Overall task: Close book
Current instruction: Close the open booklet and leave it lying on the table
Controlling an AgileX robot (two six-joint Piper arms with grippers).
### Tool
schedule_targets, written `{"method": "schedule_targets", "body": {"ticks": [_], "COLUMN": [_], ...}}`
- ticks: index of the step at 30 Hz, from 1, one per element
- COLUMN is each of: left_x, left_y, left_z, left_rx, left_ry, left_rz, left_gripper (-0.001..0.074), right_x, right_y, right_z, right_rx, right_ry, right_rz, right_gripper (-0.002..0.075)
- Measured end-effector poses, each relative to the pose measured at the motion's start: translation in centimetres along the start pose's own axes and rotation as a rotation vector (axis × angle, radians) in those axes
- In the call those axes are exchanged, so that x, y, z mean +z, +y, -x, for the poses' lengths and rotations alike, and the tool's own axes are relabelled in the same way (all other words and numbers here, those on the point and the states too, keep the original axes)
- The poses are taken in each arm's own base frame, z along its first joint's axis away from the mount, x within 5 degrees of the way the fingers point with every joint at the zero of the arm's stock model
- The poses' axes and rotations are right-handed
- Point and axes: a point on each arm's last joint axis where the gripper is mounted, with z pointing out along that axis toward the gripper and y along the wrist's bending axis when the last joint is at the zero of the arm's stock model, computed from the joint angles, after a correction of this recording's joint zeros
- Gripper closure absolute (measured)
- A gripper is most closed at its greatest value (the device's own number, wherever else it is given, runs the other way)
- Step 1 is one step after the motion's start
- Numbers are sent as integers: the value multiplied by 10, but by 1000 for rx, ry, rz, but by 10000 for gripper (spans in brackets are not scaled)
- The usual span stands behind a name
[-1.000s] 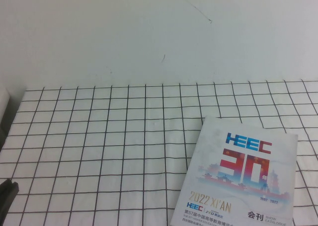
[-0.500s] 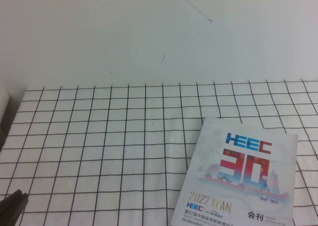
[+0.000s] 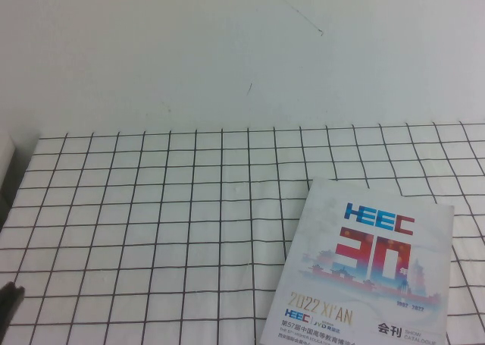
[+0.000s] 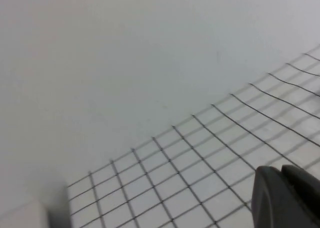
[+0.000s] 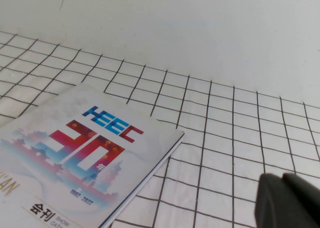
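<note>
1. At the desk's [image 3: 151, 208] left near corner: left pincer [image 3: 9, 296] clenched, empty, well apart from the book.
2. Right near part: book [image 3: 364, 269] lies flat, cover up, already shut. Judged thin, light, floppy, glossy; best taken by the free edge.
3. Right pincer [image 5: 283, 190] clenched, empty. It shows only in its wrist view, which also shows the page edges.

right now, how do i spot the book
On the white grid-lined tablecloth, the left gripper shows at the near left edge, the right gripper only in its wrist view. The book lies flat at the near right, the only printed thing: closed, HEEC and a red 30 on its cover.
</note>
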Motion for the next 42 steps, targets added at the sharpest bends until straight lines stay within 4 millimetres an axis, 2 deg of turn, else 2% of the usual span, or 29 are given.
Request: {"method": "schedule_targets", "body": {"ticks": [4,13,17,25,35,42], "left_x": [1,-5,-8,-9,-10,-10], "left_y": [7,-4,-8,-7,-2,-2], "left_z": [-9,-59,-73,-74,-76,-76], "left_rx": [-31,-207,-298,-464,-429,-395], "left_ry": [-40,24,162,180,190,195], "left_rz": [119,164,149,184,277,280], "left_gripper": [738,738,738,738,738,738], "right_x": [0,0,0,0,0,0], "right_y": [0,0,0,0,0,0], "right_z": [0,0,0,0,0,0], "right_rx": [0,0,2,2,2,2], "right_ry": [0,0,-1,-1,-1,-1], "right_rz": [0,0,1,1,1,1], "right_gripper": [729,729,729,729,729,729]}}
